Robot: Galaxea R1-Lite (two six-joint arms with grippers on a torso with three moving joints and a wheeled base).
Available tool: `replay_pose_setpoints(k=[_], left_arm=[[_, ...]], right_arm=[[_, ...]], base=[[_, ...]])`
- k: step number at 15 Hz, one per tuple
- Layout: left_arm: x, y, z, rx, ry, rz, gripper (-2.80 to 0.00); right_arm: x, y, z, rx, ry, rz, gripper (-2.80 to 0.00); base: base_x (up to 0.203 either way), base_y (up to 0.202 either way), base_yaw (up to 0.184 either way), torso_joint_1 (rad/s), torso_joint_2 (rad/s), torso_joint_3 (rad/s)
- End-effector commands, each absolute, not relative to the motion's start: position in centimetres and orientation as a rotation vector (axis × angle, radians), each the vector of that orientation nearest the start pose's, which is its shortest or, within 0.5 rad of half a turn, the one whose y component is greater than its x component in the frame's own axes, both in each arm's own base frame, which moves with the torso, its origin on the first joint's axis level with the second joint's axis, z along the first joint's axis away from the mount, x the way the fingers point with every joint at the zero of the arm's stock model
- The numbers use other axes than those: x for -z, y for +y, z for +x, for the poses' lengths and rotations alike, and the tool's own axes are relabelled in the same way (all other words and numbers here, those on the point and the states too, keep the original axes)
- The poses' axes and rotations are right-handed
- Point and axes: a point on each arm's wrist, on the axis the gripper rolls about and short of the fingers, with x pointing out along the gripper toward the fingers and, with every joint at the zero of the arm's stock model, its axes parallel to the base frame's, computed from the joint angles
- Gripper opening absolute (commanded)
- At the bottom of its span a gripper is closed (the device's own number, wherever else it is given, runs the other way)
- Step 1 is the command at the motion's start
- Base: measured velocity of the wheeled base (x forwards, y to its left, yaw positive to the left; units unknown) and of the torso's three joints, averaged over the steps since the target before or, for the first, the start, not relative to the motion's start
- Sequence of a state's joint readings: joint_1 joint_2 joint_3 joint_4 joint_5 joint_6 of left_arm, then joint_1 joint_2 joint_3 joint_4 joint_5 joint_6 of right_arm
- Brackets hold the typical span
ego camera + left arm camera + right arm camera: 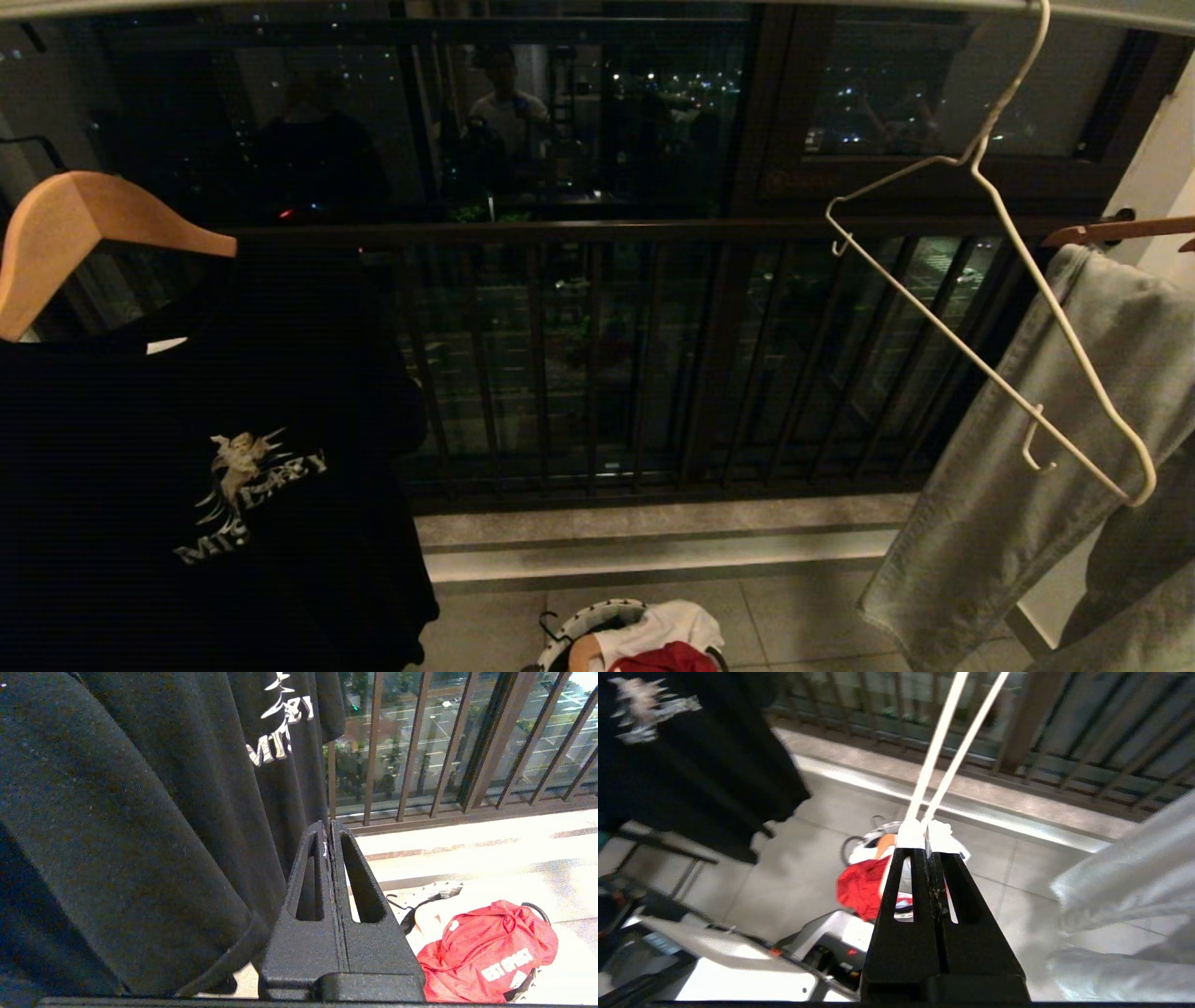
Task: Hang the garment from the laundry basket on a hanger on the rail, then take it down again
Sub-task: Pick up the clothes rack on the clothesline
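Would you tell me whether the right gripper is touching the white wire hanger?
Cannot tell: in the right wrist view the shut right gripper and the hanger overlap, which does not settle whether they touch.

Between the black T-shirt (187,448) hanging on the left and the grey trousers (1027,448) on the right, a wide gap stays open under the rail (1120,11), closed at the back only by the balcony railing (579,355). The white wire hanger (990,308) hangs tilted just in front of the trousers and narrows this gap on the right side. Below, the laundry basket (597,621) stands on the floor (803,616) with bare tiles around it, and the red garment (486,952) lies on top, uncovered from above.
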State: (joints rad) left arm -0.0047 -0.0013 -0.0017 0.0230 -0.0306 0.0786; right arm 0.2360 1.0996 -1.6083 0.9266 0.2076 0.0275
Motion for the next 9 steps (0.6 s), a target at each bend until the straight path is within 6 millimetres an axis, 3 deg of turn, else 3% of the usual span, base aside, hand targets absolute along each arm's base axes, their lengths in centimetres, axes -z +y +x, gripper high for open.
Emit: replay_pose_setpoints(k=[1,2,9], left_arm=[[-7.4,-0.1,-2.3,0.036,0.02,0.079,-2.8],[-7.4,-0.1,-2.3,0.036,0.02,0.078,-2.8],[-7.4,-0.1,-2.3,0.037,0.02,0.078,-2.8]], right_arm=[[-37.6,2.4,7.2,-0.452,0.442,0.019,-2.8],[-37.6,2.4,7.4,-0.452,0.445,0.018,0.0],[-36.6,4.5,10.2,-0.448,0.533,-0.051,0.0]], base=[[0.0,0.0,0.0,0.0,0.0,0.0],[0.0,0.0,0.0,0.0,0.0,0.0],[0.0,0.0,0.0,0.0,0.0,0.0]])
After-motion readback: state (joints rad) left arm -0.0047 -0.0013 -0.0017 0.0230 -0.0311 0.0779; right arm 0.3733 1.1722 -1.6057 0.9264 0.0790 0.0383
